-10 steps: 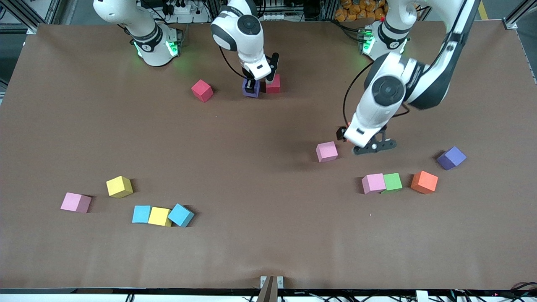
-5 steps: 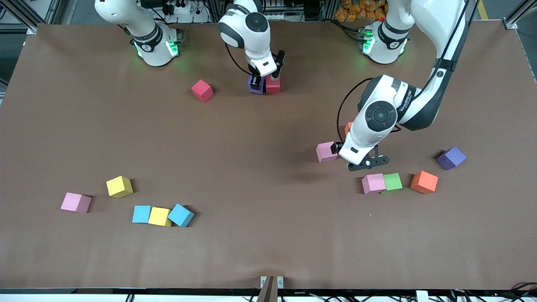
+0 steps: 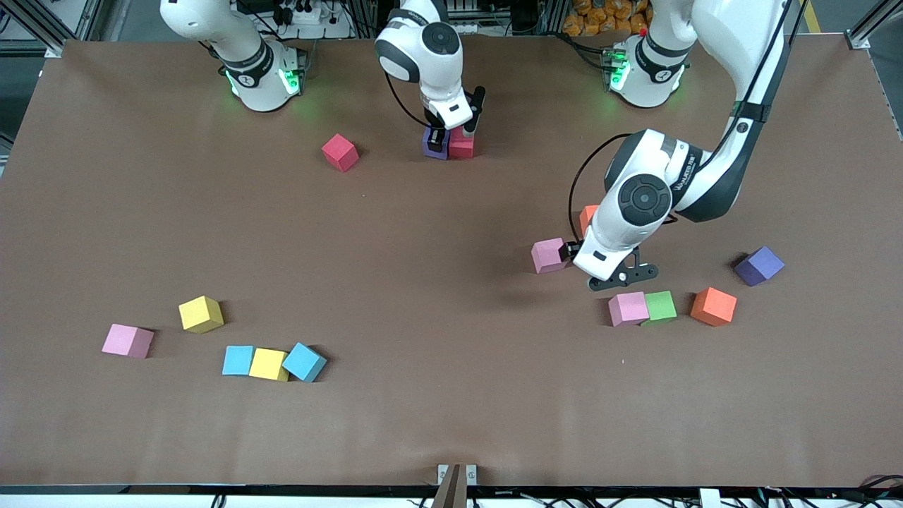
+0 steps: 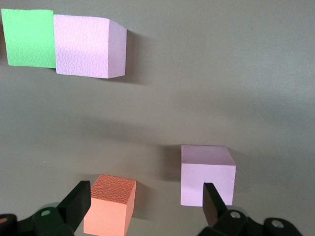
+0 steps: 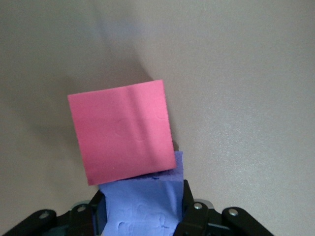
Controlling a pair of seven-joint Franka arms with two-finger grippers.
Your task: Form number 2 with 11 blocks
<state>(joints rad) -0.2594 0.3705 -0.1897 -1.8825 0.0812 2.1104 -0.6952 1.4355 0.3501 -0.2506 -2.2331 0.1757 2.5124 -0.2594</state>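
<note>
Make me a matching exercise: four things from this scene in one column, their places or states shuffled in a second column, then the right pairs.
Things
1. purple block
2. green block
3. left gripper
4. yellow block

Places or states
A. between two light blue blocks
B. open, hovering beside a pink block
C. gripped by the right gripper, against a red block
D. touching a pink block, near an orange one

Pairs: 1-C, 2-D, 3-B, 4-A
</note>
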